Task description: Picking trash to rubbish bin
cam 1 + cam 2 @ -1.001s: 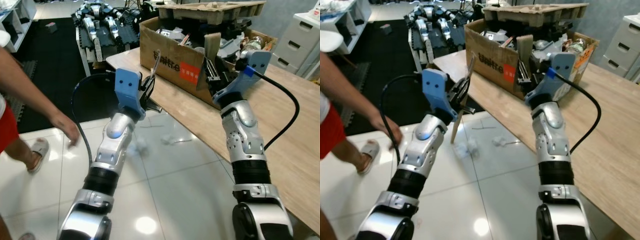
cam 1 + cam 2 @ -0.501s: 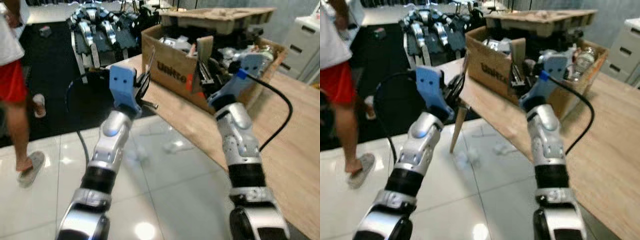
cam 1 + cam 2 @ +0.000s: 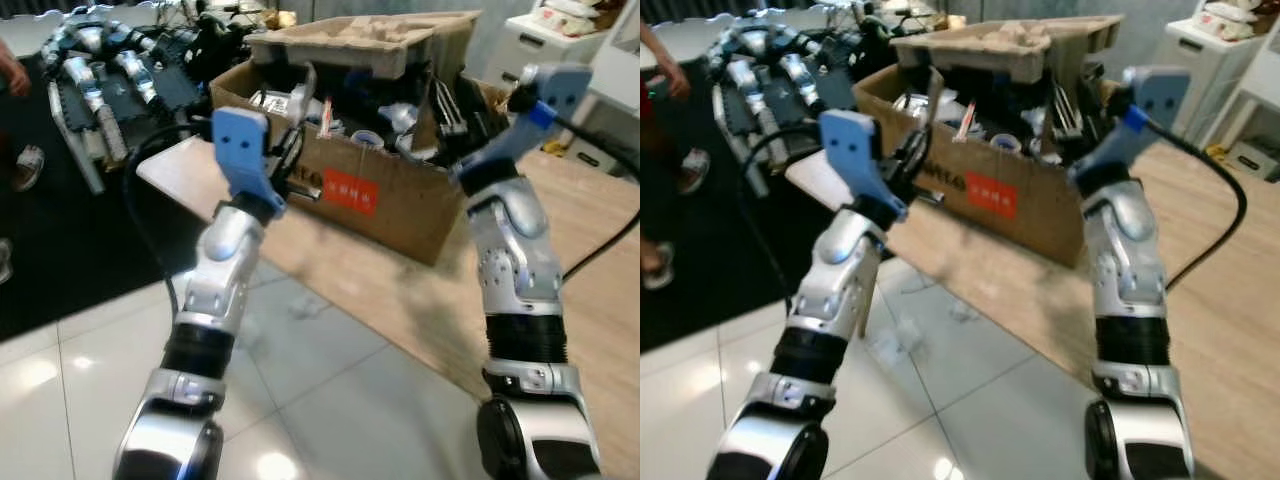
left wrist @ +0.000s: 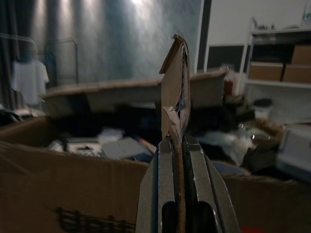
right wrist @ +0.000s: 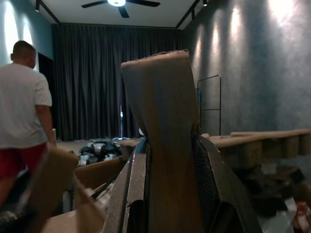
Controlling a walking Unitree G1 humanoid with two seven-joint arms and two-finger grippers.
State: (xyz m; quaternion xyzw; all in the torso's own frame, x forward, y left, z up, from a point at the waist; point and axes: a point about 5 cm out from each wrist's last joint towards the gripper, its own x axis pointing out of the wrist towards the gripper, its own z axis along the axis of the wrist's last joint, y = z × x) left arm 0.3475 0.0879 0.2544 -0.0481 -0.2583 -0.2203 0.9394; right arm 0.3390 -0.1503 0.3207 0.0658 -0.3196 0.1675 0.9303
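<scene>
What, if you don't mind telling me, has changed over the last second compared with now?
The camera has swung toward the cardboard box on the wooden table, and both arms now reach higher, at the box's rim. The person has gone from close at the robot's left to the far left edge. The left gripper and right gripper stay shut on their cardboard scraps.

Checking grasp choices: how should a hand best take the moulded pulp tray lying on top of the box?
Probably its near long rim, pinched from the robot's side: the pulp tray lies flat across the cardboard box, thin edge exposed. The left hand and right hand each clamp a cardboard scrap.
</scene>
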